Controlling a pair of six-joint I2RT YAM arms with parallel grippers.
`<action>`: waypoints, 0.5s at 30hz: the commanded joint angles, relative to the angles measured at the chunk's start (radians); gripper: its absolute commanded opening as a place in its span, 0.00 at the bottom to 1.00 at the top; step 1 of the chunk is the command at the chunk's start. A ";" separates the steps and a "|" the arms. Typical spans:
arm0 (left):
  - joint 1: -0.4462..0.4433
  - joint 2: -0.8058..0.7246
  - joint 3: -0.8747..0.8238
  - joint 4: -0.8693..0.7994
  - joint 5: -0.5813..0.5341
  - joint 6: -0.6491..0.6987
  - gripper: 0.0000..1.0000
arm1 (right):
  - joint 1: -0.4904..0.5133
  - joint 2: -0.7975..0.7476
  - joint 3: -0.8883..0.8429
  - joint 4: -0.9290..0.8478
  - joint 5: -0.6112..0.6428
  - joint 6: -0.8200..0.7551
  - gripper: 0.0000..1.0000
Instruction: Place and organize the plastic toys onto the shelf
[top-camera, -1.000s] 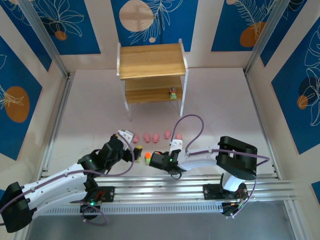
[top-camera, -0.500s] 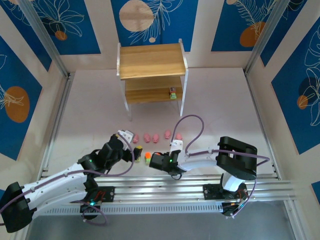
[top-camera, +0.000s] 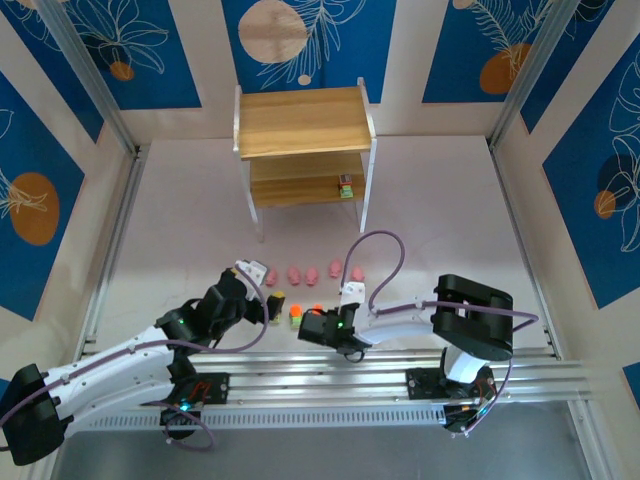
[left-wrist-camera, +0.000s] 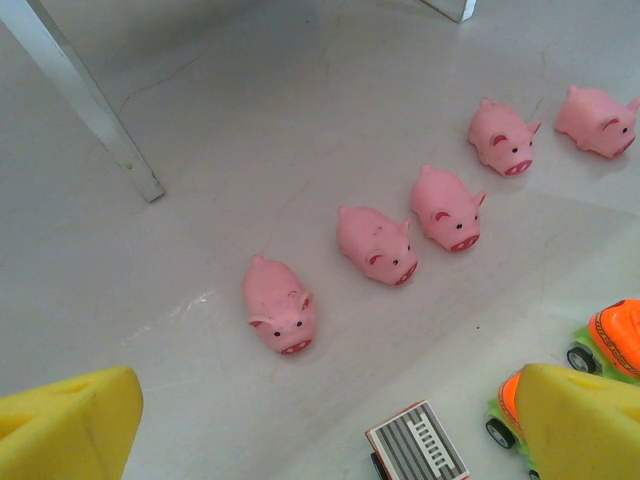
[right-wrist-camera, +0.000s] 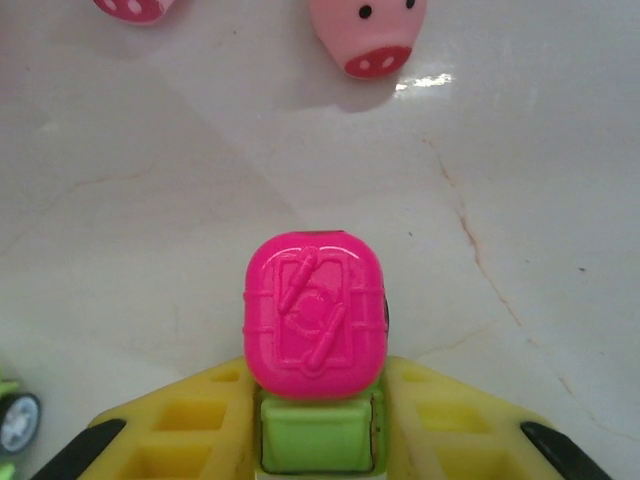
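Note:
My right gripper (right-wrist-camera: 315, 445) is shut on a green toy with a magenta top (right-wrist-camera: 315, 315); its yellow fingers (right-wrist-camera: 170, 435) press the green base from both sides, low over the floor. In the top view the right gripper (top-camera: 312, 324) is just below the row of pink pigs (top-camera: 311, 272). My left gripper (left-wrist-camera: 320, 445) stands open above a grey-topped toy (left-wrist-camera: 418, 443), with orange-topped toys (left-wrist-camera: 620, 338) to its right and several pigs (left-wrist-camera: 377, 245) beyond. The shelf (top-camera: 305, 122) stands at the back, one toy (top-camera: 346, 186) on its lower board.
A white shelf leg (left-wrist-camera: 90, 105) rises at the upper left of the left wrist view. Two pigs (right-wrist-camera: 368, 30) lie ahead of the right gripper, and a toy wheel (right-wrist-camera: 15, 420) shows at its left. Metal rails (top-camera: 330, 375) run along the near edge.
The right gripper's fingers have closed on the magenta-topped toy and the gripper has shifted slightly, uncovering an orange toy beside it. The left arm has not moved.

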 joint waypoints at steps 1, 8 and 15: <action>0.002 -0.006 0.018 0.015 -0.010 0.006 0.96 | 0.012 -0.048 0.028 -0.102 0.039 -0.008 0.14; 0.003 -0.007 0.018 0.015 -0.014 0.005 0.96 | -0.003 -0.145 0.065 -0.142 0.080 -0.093 0.13; 0.003 -0.010 0.020 0.011 0.022 0.011 0.96 | -0.051 -0.223 0.112 -0.120 0.098 -0.241 0.13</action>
